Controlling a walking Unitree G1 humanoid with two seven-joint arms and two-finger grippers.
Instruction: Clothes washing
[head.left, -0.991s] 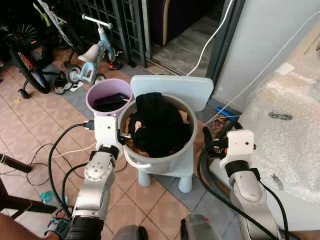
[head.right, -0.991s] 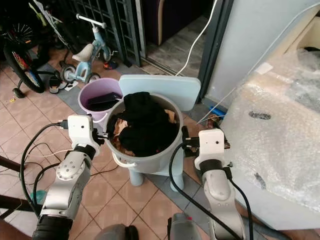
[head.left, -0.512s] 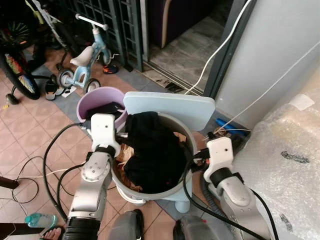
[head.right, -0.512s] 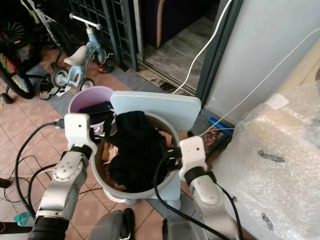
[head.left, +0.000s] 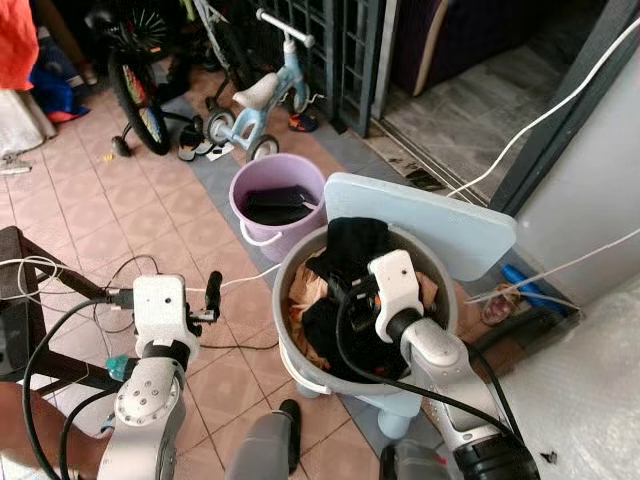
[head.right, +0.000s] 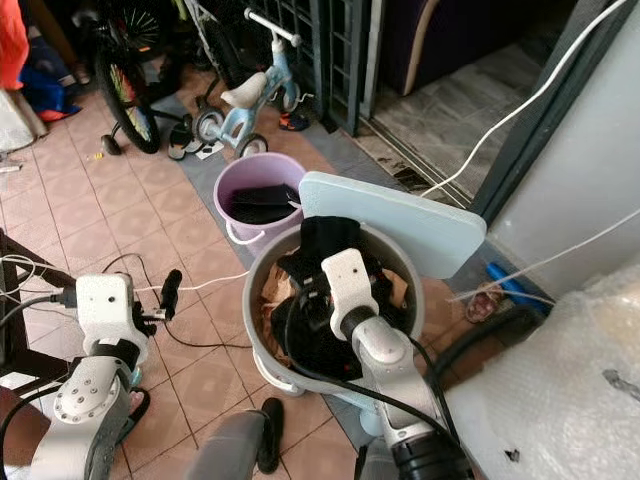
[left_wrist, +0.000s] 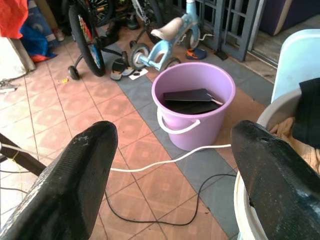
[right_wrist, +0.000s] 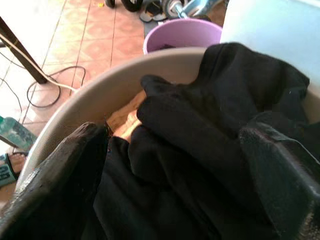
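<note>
Step in hand, as judged: taking a garment out of the grey tub (head.left: 300, 355) for washing. The tub stands on a pale blue stool (head.left: 430, 225), heaped with black clothes (right_wrist: 210, 130) over something tan (right_wrist: 125, 120).

To do it well, the right gripper (right_wrist: 175, 165) should come down on the raised fold of black cloth nearest it, with both fingers sunk past the top layer before closing, so that it takes one garment and not a pinch of fabric. The lift should go straight up from the tub; a sideways pull risks dragging the tub off the stool. The cable (head.left: 350, 360) looping from the right wrist hangs inside the tub and may snag on the cloth or rim.

Right arm: reaches forward over the near rim of the tub, wrist bent down toward the heap. Its fingers are spread wide, one at each side of the black pile, just above or touching the cloth; contact cannot be confirmed. They hold nothing.

Left arm: held to the left of the tub, well apart from it, over the tiled floor (head.left: 90, 215). The left gripper (left_wrist: 170, 165) is spread wide and empty, aimed toward the purple bucket (left_wrist: 192, 112) that stands beyond the tub
</note>
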